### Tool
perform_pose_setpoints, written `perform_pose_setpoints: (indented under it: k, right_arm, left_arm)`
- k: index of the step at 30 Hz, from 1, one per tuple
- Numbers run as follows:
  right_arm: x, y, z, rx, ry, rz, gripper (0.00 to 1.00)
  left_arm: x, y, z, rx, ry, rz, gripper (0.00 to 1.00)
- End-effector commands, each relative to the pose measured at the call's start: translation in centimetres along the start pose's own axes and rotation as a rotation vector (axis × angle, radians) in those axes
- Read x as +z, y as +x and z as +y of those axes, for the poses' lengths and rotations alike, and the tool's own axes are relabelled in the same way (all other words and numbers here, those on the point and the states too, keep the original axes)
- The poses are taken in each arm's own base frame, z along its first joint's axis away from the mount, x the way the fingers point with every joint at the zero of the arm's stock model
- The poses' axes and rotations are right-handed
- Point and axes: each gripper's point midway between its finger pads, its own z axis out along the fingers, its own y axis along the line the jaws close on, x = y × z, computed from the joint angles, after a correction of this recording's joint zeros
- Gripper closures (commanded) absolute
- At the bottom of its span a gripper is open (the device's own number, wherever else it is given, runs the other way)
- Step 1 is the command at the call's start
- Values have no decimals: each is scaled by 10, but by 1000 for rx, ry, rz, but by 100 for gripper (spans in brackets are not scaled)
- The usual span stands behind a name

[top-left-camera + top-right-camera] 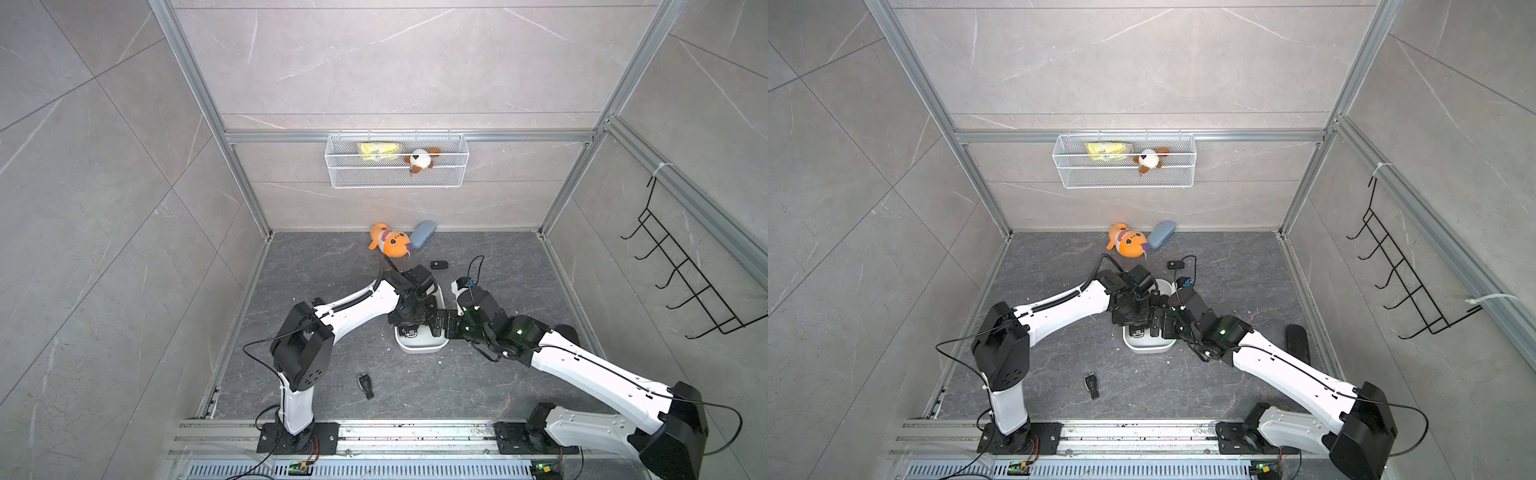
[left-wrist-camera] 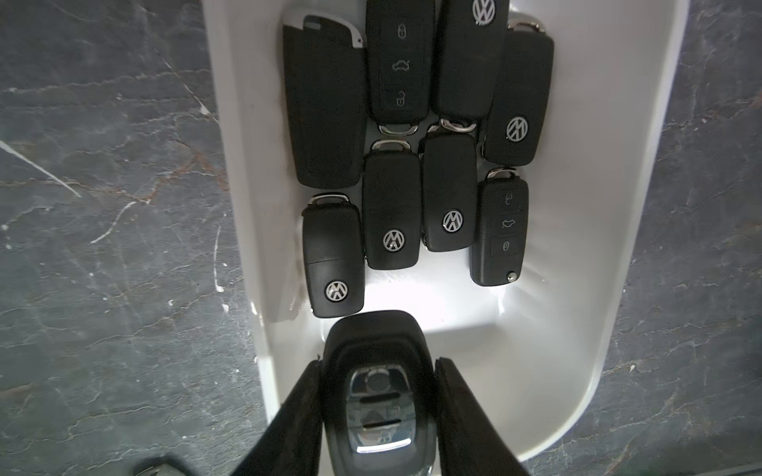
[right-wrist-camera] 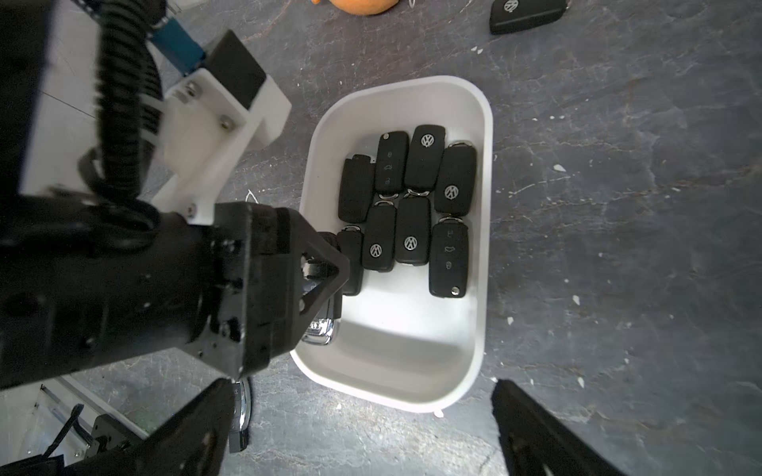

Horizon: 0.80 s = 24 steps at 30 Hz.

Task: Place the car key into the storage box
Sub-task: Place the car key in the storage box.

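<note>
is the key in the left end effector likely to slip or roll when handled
The key looks like rigid plastic, so probably stiff. Its smooth shell and chrome trim may slip in the left end effector. Being flat, it likely won't roll in the box.

VW logos on 5 keys (image 2: pixel 391 214) in storage box (image 2: pixel 643 206), lock/trunk btn icons on 2 fobs (image 2: pixel 396 62)

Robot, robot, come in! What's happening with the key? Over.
Left gripper shut on car key, over bare end of storage box. Right gripper open, empty. Nothing blocking seen; other keys lie just beyond.
</note>
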Motion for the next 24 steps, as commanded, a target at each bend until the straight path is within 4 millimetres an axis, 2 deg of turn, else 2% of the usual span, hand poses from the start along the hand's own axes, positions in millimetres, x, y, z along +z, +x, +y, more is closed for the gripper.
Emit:
perform_pose_setpoints:
  k: [1, 12, 24]
  right_arm:
    - [-6, 9, -13, -7, 43, 9, 0]
    - [-14, 19, -25, -3, 66, 14, 0]
    - [-13, 22, -29, -5, 81, 21, 0]
  left_arm:
    - [3, 1, -19, -18, 36, 11, 70]
    - [39, 12, -37, 4, 33, 72, 70]
    - [56, 20, -46, 10, 46, 119, 69]
